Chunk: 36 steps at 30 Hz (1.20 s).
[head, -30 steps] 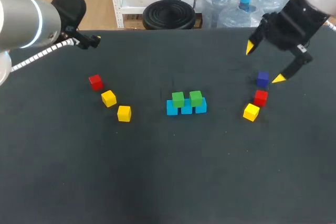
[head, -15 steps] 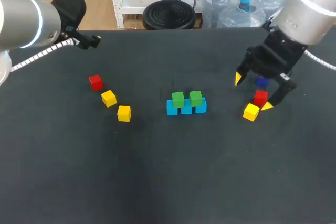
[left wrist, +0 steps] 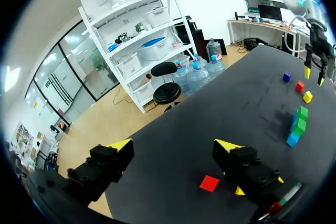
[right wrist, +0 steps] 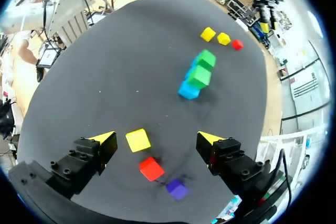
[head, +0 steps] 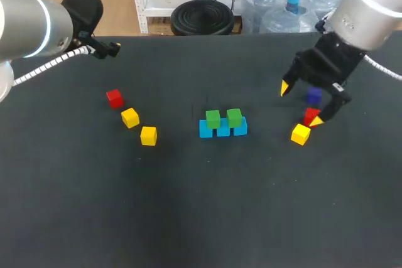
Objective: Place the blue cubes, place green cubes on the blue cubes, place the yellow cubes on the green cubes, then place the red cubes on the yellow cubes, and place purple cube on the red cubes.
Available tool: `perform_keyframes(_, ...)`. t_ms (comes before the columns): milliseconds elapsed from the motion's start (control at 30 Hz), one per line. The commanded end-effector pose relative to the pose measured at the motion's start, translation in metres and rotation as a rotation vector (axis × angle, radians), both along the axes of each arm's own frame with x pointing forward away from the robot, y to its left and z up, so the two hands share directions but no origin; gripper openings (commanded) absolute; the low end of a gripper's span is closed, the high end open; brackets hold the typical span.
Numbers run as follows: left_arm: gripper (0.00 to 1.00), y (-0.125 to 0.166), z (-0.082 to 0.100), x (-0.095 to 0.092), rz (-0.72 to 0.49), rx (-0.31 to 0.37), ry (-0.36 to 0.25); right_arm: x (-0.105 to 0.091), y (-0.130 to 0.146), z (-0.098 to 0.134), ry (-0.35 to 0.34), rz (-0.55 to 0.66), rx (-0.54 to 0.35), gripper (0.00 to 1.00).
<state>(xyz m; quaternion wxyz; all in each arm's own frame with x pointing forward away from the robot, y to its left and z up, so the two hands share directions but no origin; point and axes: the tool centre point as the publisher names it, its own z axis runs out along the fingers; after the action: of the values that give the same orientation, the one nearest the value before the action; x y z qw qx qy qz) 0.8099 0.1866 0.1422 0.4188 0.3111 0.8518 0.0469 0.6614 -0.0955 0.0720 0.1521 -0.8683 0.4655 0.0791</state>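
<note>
Three blue cubes (head: 223, 130) lie in a row mid-table, carrying two green cubes (head: 213, 118) (head: 234, 117). At the right sit a purple cube (head: 315, 95), a red cube (head: 310, 115) and a yellow cube (head: 301, 134). My right gripper (head: 300, 105) hangs open over them; in its wrist view (right wrist: 156, 139) the yellow cube (right wrist: 138, 140) lies between the fingers, with the red cube (right wrist: 151, 168) and the purple cube (right wrist: 177, 188) under it. At the left are a red cube (head: 114, 97) and two yellow cubes (head: 130, 117) (head: 148, 135). My left gripper (left wrist: 173, 148) is open, raised at the far left edge.
The black table (head: 201, 211) has wide bare room in front of the cubes. In the left wrist view the left red cube (left wrist: 209, 183) lies just ahead of the fingers, the blue and green stack (left wrist: 297, 125) farther off.
My right gripper came down and toward the front from the far right corner over the right-hand cubes, then eased slightly back. The left arm and all cubes stayed put.
</note>
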Motion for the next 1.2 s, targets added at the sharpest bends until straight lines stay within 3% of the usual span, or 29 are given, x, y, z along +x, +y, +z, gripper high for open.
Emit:
perform_keyframes(33, 1.0, 0.0, 0.0, 0.001, 0.001, 0.001, -0.001, 0.005, -0.005, 0.016, -0.02, -0.033, 0.043, 1.0)
perform_keyframes(233, 1.0, 0.0, 0.0, 0.001, 0.001, 0.001, -0.001, 0.028, -0.008, 0.063, -0.102, -0.168, 0.198, 1.0)
perform_keyframes(467, 1.0, 0.0, 0.0, 0.001, 0.001, 0.001, -0.001, 0.067, -0.021, 0.114, -0.335, -0.314, 0.296, 1.0)
perform_keyframes(667, 1.0, 0.0, 0.0, 0.001, 0.001, 0.001, -0.001, 0.1, -0.041, 0.149, -0.479, -0.507, 0.474, 1.0)
perform_keyframes(867, 1.0, 0.0, 0.0, 0.001, 0.001, 0.001, -0.001, 0.124, -0.059, 0.161, -0.556, -0.711, 0.667, 1.0)
perform_keyframes(1067, 1.0, 0.0, 0.0, 0.001, 0.001, 0.001, -0.001, 0.132, -0.072, 0.167, -0.628, -0.969, 0.893, 1.0)
perform_keyframes(1200, 1.0, 0.0, 0.0, 0.001, 0.001, 0.001, -0.001, 0.132, -0.068, 0.173, -0.714, -1.023, 0.935, 1.0)
